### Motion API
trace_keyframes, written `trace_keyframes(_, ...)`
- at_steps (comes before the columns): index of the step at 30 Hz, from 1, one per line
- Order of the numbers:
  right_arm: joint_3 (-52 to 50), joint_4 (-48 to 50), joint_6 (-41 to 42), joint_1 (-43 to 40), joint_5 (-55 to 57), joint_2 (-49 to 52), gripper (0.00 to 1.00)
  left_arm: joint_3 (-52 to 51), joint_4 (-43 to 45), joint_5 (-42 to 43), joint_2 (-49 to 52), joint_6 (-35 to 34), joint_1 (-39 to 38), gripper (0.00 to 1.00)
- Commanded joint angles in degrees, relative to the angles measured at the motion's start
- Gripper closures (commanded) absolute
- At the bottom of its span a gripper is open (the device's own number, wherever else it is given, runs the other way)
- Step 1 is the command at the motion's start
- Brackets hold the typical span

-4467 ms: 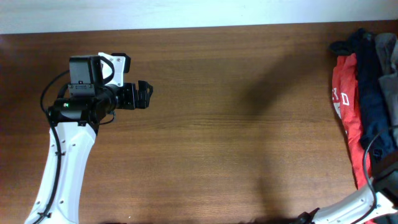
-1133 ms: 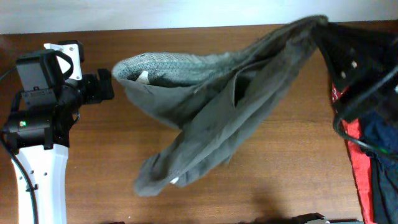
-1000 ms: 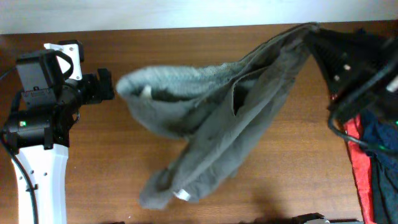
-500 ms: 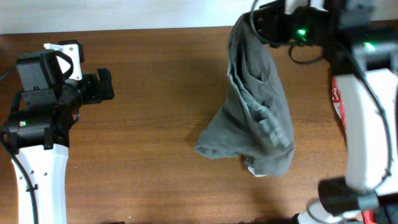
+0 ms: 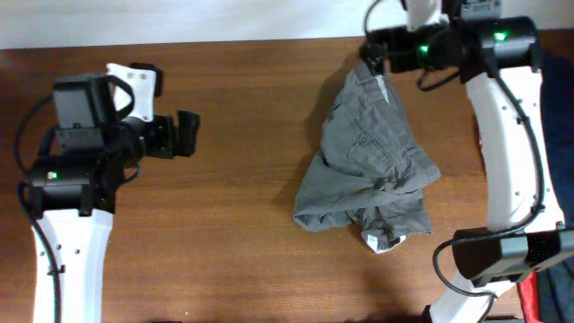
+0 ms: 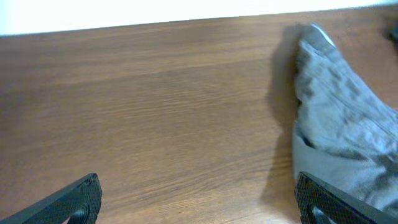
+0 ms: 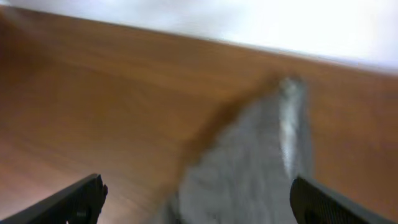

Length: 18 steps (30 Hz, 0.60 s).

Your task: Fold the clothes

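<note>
A pair of plain grey-olive cotton shorts (image 5: pixel 368 175) lies in a crumpled heap on the brown wooden tabletop (image 5: pixel 242 224). The heap sits on the right half of the tabletop. Its narrow top end points to the far edge of the tabletop, and its wide, bunched end lies nearer the middle. A small white bit (image 5: pixel 372 242) pokes out at the wide end. The shorts are not flat; they have many folds and bumps.

The right gripper (image 5: pixel 372 54) is at the far edge of the tabletop, just at the narrow top end of the shorts. In the right wrist view its two black fingers (image 7: pixel 68 199) stand wide apart, so it is open. The cloth (image 7: pixel 249 168) lies between and below them, and it is not pinched. That view is blurry.

The left gripper (image 5: pixel 190 135) hangs over the left half of the tabletop, well apart from the shorts. Its fingers (image 6: pixel 74 199) stand wide apart too, with only bare wood between them. It holds nothing.
</note>
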Motion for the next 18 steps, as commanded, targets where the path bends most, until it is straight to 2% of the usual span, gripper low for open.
trace_keyframes(1, 0.4, -4.8, 4.1, -3.5, 7.5, -0.2, 0.01, 0.9, 0.0, -1.7, -0.5, 2.3, -1.3, 0.01)
trace_keyframes(10, -5.2, -18.4, 4.1, -11.2, 7.7, 5.3, 0.01, 0.9, 0.0, -2.5, -0.5, 2.3, -1.4, 0.01)
trace_keyframes(18, -22.6, -15.7, 4.1, -11.6, 7.7, 6.1, 0.01, 0.9, 0.0, -2.5, -0.5, 2.3, -1.4, 0.01)
